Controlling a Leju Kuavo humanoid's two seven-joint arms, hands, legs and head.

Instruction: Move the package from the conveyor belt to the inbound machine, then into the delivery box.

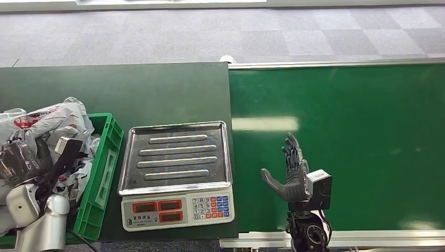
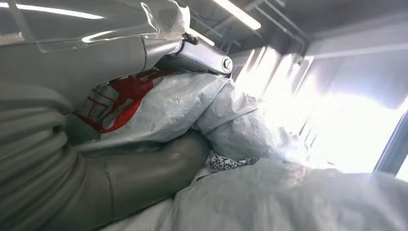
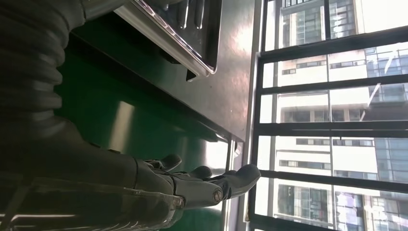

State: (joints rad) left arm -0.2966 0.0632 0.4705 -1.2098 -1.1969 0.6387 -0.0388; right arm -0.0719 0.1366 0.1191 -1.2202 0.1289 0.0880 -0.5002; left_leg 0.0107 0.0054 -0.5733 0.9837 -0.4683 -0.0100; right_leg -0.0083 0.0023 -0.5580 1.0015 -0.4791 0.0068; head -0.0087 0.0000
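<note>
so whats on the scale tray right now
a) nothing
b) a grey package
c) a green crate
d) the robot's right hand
a: the scale tray shows only its bare ribbed metal, while the right hand hovers open above the green conveyor belt beside it.

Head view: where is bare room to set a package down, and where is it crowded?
The scale's steel tray is bare, as is the green belt beyond the open right hand. The green crate is crowded with grey bags, the left hand among them.
</note>
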